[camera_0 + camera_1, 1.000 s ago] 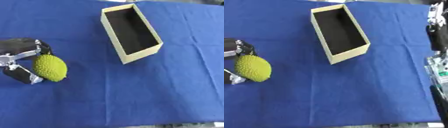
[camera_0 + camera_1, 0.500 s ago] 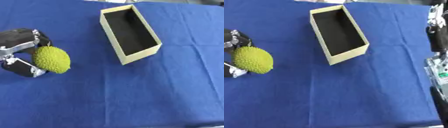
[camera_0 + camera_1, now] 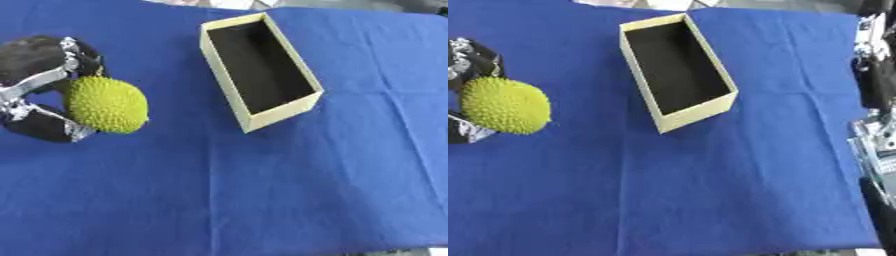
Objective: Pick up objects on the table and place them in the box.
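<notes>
A spiky yellow-green fruit [image 3: 107, 104] sits in my left hand [image 3: 39, 92] at the left side of the blue cloth, fingers and thumb curled round it. It looks lifted off the cloth. The open cream box [image 3: 259, 68] with a dark inside stands askew at the upper middle, to the right of the fruit, with nothing in it. My right hand [image 3: 877, 85] shows only as dark and silver parts along the right edge of the right eye view; its fingers are not clear.
The blue cloth [image 3: 262, 190] covers the whole table. Its lower edge shows along the bottom of the views. Pale things [image 3: 236, 4] lie beyond the far edge.
My left hand has carried the fruit upward and a little right, toward the box. The box has not moved.
</notes>
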`<state>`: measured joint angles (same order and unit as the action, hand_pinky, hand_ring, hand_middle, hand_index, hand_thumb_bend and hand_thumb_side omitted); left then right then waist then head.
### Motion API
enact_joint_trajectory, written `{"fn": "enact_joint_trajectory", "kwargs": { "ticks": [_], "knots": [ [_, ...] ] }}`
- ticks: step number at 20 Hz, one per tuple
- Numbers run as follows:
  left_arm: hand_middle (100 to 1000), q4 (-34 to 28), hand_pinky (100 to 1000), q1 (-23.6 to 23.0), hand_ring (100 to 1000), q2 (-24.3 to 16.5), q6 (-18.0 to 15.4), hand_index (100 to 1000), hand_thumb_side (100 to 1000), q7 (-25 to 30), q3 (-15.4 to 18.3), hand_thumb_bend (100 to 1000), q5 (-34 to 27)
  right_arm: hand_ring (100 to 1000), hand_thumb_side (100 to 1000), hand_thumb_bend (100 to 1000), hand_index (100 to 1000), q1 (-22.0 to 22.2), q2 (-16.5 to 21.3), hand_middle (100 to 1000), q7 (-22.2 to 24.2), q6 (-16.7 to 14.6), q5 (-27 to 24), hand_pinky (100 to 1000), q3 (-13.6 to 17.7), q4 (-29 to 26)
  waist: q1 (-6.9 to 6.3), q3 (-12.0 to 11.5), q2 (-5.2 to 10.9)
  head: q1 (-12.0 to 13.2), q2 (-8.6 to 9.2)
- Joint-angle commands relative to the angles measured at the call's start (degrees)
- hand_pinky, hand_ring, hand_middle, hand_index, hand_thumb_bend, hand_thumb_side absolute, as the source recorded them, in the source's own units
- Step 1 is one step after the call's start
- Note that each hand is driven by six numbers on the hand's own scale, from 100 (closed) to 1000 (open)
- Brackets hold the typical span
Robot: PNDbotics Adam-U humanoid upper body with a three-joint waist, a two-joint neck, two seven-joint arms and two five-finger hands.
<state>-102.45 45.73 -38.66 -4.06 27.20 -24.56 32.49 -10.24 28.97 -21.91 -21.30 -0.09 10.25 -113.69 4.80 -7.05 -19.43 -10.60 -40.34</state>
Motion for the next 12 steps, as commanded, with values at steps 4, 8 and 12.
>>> {"fn": "enact_joint_trajectory", "kwargs": {
  "ticks": [4,8,12],
  "knots": [
    [480,-1.1,357,2.4,471,0.2,-0.4,512,109,-1.8,1.2,274,0.3,839,581,100,821,-0.5,1.5,664,-0.3,-0.1,-0.2,828,0.8,-0.9,-0.41,0.1,1.37,0.2,1.09],
    [480,-0.8,357,2.7,471,0.6,-0.8,512,109,-2.7,1.1,274,0.9,839,581,100,821,-0.5,1.6,664,-0.4,-0.1,-0.1,828,0.8,-0.9,-0.44,0.1,1.36,0.2,1.16],
    [468,-2.1,336,5.2,438,3.0,-2.1,502,100,-4.3,2.4,307,2.0,838,580,100,820,-1.6,2.0,665,0.0,-0.4,-0.5,827,0.3,-0.9,-0.29,1.1,1.41,1.9,1.57]
  ]
}}
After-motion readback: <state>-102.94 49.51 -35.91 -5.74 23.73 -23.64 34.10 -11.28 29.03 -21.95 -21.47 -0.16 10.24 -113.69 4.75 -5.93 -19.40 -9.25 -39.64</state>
